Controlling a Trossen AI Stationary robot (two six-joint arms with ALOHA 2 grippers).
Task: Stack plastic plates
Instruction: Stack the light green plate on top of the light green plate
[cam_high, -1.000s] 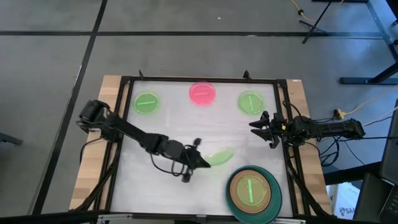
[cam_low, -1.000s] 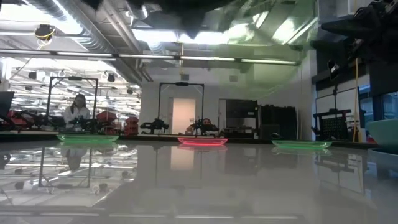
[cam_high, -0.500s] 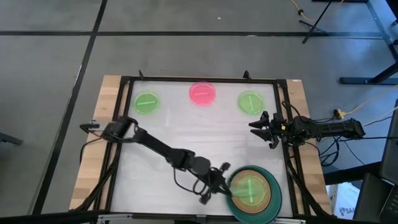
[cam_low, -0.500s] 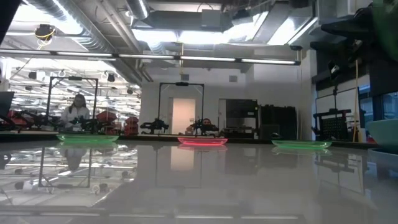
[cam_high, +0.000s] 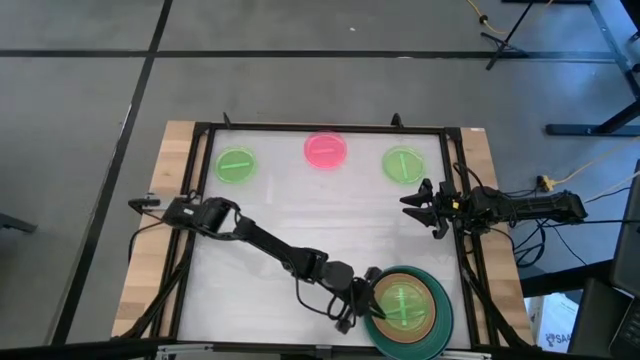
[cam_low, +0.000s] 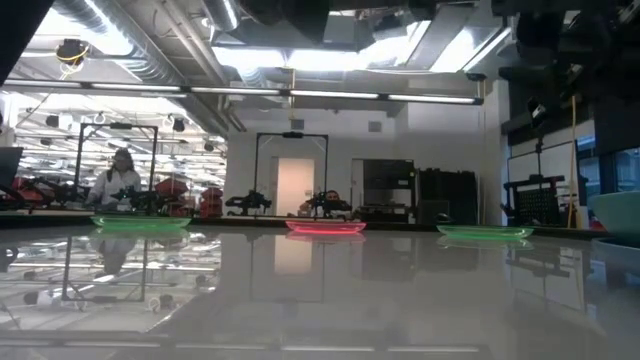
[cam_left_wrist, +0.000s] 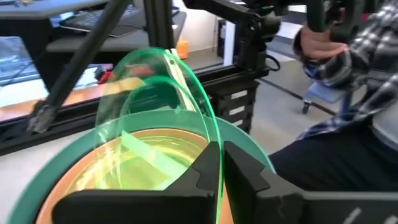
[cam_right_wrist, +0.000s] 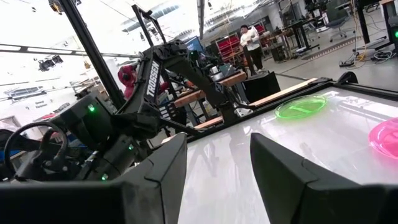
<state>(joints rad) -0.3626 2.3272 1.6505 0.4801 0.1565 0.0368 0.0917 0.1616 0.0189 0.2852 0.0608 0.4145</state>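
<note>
Near the table's near right corner stands a stack: a dark teal plate (cam_high: 438, 322) under a brown-orange plate (cam_high: 380, 318) (cam_left_wrist: 81, 180), with a translucent green plate (cam_left_wrist: 149, 163) lying in it. My left gripper (cam_high: 365, 305) (cam_left_wrist: 222, 171) is at the stack's left rim, shut on a second green plate (cam_left_wrist: 163, 87). Two more green plates (cam_high: 236, 165) (cam_high: 402, 164) and a pink plate (cam_high: 326, 150) lie flat along the far edge. My right gripper (cam_high: 420, 205) (cam_right_wrist: 217, 180) waits open by the right edge. My left gripper pinches the second green plate's rim (cam_left_wrist: 214, 134) between its two fingers, coming level and slanting from the table's left. The plate stands tilted over the stack, its free edge (cam_left_wrist: 155, 56) raised. I cannot tell whether it touches the plates below.
A black frame (cam_high: 320, 128) runs round the white tabletop. The low view shows the far-edge plates: green (cam_low: 140, 223), pink (cam_low: 325, 227) and green (cam_low: 484, 232). A person's plaid sleeve (cam_left_wrist: 348, 56) shows beyond the table's right side. Bare tabletop (cam_high: 300, 210) lies in the middle.
My left gripper has carried the green plate from the table's middle toward the near right corner, keeping its hold. The plate, earlier in the air left of the stack, now stands over the brown-orange plate.
</note>
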